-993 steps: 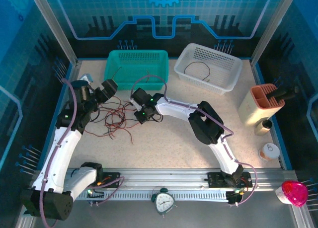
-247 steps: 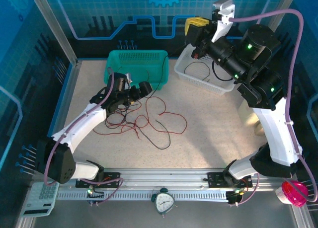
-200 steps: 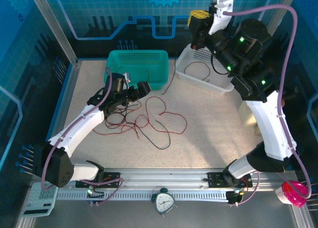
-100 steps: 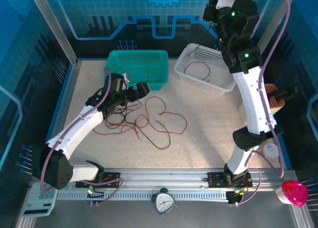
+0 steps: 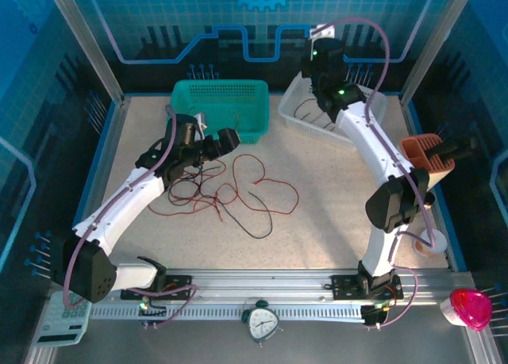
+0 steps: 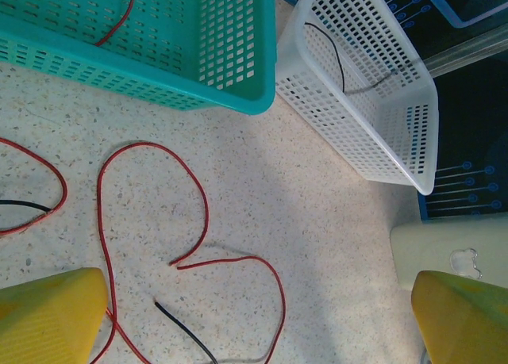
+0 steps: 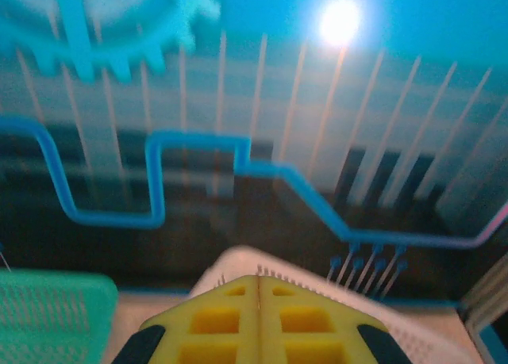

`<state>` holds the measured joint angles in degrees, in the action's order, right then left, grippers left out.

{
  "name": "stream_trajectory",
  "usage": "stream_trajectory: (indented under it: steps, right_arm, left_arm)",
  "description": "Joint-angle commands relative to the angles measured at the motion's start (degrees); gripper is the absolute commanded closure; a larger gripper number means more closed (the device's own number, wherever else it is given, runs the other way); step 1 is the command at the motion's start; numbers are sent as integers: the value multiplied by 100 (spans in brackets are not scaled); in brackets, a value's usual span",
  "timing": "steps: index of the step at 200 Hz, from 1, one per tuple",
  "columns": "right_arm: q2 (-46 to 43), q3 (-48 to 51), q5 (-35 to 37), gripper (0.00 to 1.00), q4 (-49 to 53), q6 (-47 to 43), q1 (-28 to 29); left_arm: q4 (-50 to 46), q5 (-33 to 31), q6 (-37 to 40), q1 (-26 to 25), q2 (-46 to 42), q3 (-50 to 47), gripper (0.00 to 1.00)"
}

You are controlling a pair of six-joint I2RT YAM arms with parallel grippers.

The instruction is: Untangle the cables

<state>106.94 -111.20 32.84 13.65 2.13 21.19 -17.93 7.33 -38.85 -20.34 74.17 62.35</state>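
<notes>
From above, we see the cables (image 5: pixel 238 191) sprawled on the tabletop (image 5: pixel 333 205), the left end effector (image 5: pixel 217 144) over their far-left loops. Its wrist view shows jaws spread wide above them. Right wrist: the right end effector (image 7: pixel 258 283) is pressed closed.

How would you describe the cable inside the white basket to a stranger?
Two baskets stand at the table's far edge; take the white basket, beside the teal basket. Inside lies one thin black cable, away from the tangled cables on the table.
</notes>
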Motion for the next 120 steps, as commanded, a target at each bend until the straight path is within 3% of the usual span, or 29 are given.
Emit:
stream_trajectory:
  steps: [1,65,93,120]
  right_arm:
    - [125,79,325,100,-333,62,-84]
    - [962,-252,192,100,676,260,-510]
    - [1462,-656,-582,100,1558,763,-810]
    - [1874,-900,-818,100,2021,969,-967]
  left_arm:
    - [-61,93,80,-71,-210,137,1]
    - [-43,67,72,-168,-272,120,1]
    - [-39,49,110,-233,-281,111,1]
    - [-60,49,132,-299,-239,136,1]
